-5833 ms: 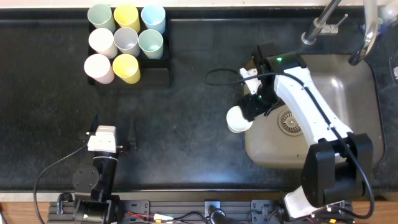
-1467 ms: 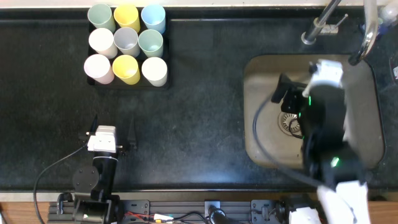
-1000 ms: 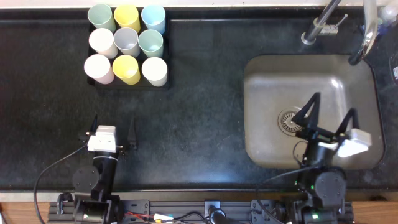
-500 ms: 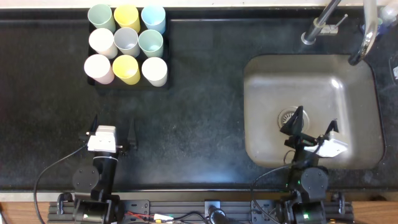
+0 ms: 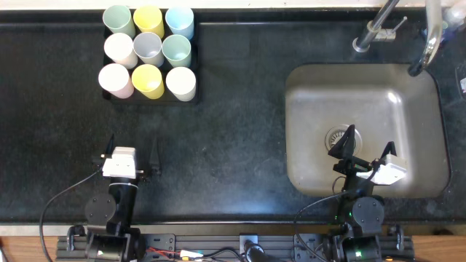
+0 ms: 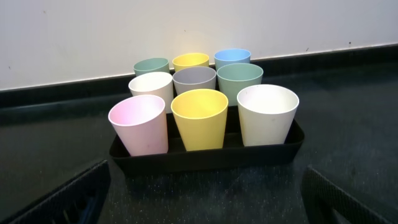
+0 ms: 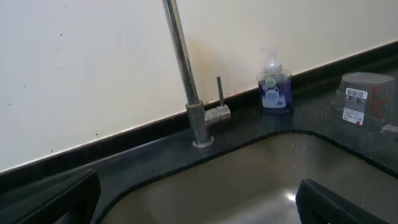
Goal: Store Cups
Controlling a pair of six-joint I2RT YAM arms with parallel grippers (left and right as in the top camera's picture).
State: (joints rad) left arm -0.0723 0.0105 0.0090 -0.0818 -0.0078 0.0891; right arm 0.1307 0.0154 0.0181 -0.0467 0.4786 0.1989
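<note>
A black tray (image 5: 197, 93) at the counter's back left holds several pastel cups in three rows. A white cup (image 5: 180, 83) fills its front right slot. In the left wrist view the tray (image 6: 205, 158) stands straight ahead, with the white cup (image 6: 267, 115) beside a yellow and a pink one. My left gripper (image 5: 133, 149) rests open near the counter's front, well short of the tray, and holds nothing (image 6: 205, 171). My right gripper (image 5: 369, 142) is open and empty above the sink's near side (image 7: 198, 182).
A steel sink (image 5: 408, 87) with a drain (image 5: 338, 138) is set into the dark counter at the right. Behind it stand a faucet (image 7: 186, 74), a soap bottle (image 7: 275, 90) and a clear container (image 7: 367, 99).
The white cup, earlier in my right gripper by the sink's edge, now stands in the tray. The right arm has drawn back to its base, open. The left arm has not moved.
</note>
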